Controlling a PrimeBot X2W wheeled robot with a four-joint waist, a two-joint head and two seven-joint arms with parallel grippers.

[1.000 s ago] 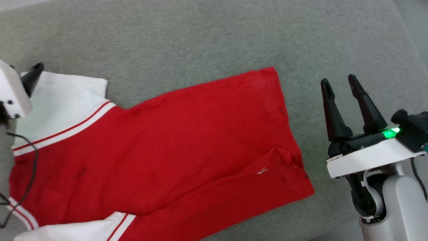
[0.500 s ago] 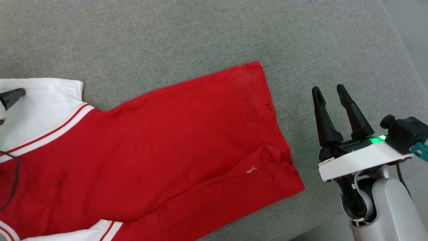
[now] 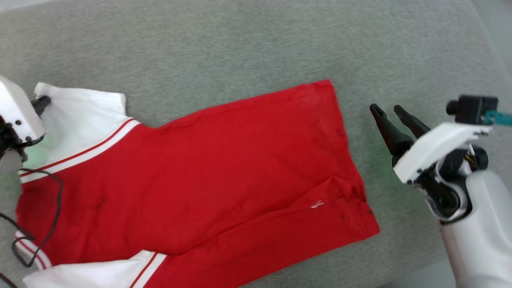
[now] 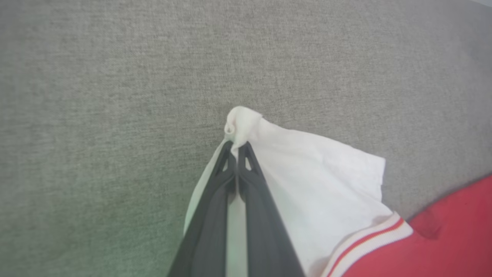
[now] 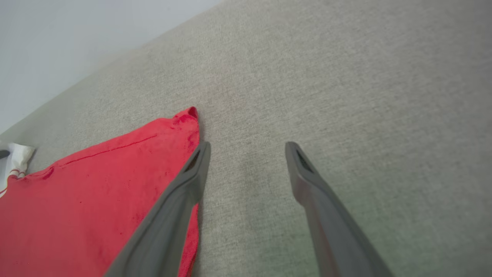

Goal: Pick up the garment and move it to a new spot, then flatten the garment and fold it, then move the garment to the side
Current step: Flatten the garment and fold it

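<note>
Garment [image 3: 208, 172]: thin knit, judged soft and light. It should drape and stretch rather than hold shape, and drag slightly on the grey woven surface [image 3: 240, 48]. No fragility concern. Best holds, by my reading, are corners and seamed edges (sleeve ends, hem corners); a pinch mid-panel would bunch it.

Left gripper [image 4: 235, 149]: fingers closed together on the outer corner of the far white sleeve [image 4: 307, 173], with a small curl of cloth poking past the tips.
Right gripper [image 5: 246, 144]: fingers apart, holding nothing, over bare surface just beside the far hem corner [image 5: 191, 112], the likely next hold.

Position: spread on the surface, sleeves toward the robot's left, hem toward its right, plain red side up.

Look: red body, white short sleeves with red-white stripe trim; the near sleeve [image 3: 92, 274] lies at the front edge. A diagonal fold ridge [image 3: 340, 186] sits by the near hem corner, with a small white mark [image 3: 317, 205] beside it. Not yet flat
</note>
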